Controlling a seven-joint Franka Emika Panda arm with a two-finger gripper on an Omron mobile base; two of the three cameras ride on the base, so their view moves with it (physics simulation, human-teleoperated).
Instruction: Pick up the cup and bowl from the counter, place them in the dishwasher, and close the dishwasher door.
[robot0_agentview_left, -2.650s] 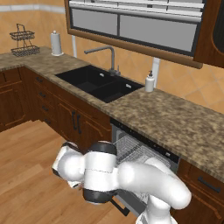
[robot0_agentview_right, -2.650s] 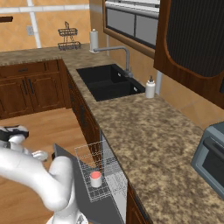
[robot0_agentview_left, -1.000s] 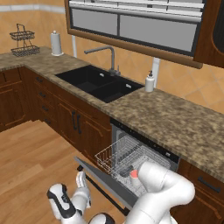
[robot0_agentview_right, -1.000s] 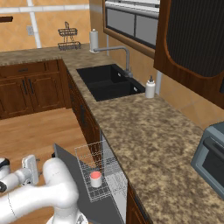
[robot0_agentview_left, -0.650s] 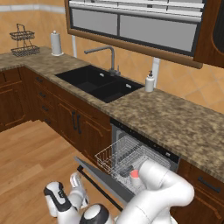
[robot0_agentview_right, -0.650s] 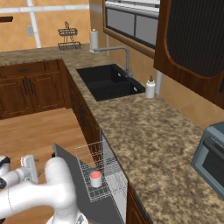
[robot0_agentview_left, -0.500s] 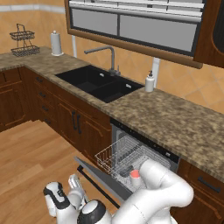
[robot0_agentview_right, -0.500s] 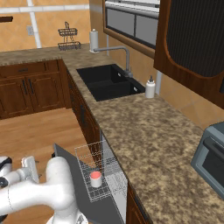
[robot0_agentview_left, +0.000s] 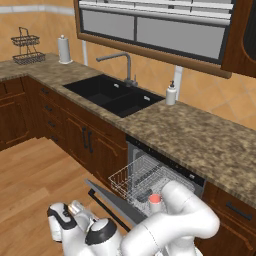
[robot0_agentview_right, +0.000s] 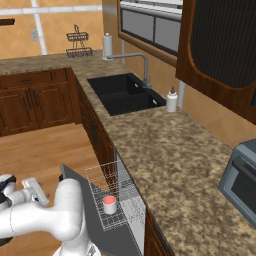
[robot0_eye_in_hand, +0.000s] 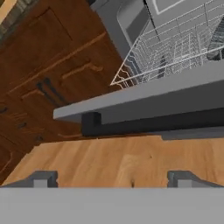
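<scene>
Gripper (robot0_eye_in_hand: 112, 177) jaws apart, empty, low under flat grey drop-down dishwasher door (robot0_eye_in_hand: 144, 98); long black bar handle (robot0_eye_in_hand: 153, 122) runs crosswise ahead of the fingertips.

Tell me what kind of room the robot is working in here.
A home kitchen, rendered rather than real. A black sink with a faucet sits in a granite counter over dark wood cabinets, and an open dishwasher shows its wire rack holding a cup.
</scene>
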